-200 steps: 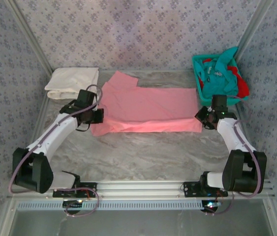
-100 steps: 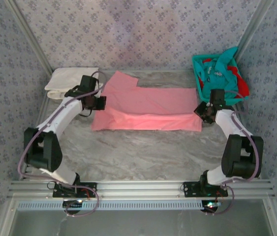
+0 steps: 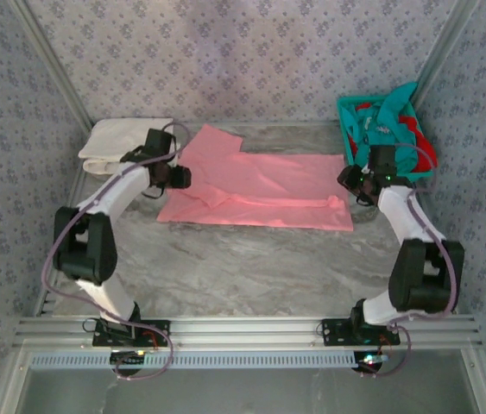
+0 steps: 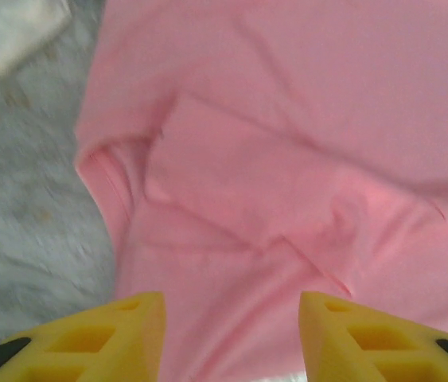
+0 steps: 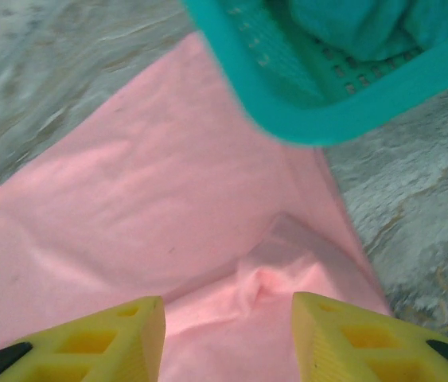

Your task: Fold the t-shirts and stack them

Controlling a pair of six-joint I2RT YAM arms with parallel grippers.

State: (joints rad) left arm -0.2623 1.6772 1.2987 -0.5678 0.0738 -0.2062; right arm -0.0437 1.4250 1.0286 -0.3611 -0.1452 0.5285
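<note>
A salmon pink t-shirt (image 3: 260, 191) lies across the back of the table, its near edge folded up over the body. My left gripper (image 3: 187, 178) hangs over its left end, open, with pink cloth (image 4: 287, 159) below the yellow fingers (image 4: 120, 334) and nothing between them. My right gripper (image 3: 343, 179) is over the shirt's right end, also open above a small pinched wrinkle (image 5: 263, 278). A cream-white t-shirt (image 3: 126, 145) lies folded at the back left. Teal and red t-shirts (image 3: 389, 125) are heaped in the basket.
The teal mesh basket (image 3: 346, 138) stands at the back right, its rim (image 5: 287, 119) close behind my right gripper. Patterned walls close in the table on three sides. Bare marble surface (image 3: 251, 267) stretches between the shirt and the arm bases.
Both grippers carried the pink shirt's near edge away from the bases, folding it over, then let go and opened. The folded edge now lies rumpled on the shirt.
</note>
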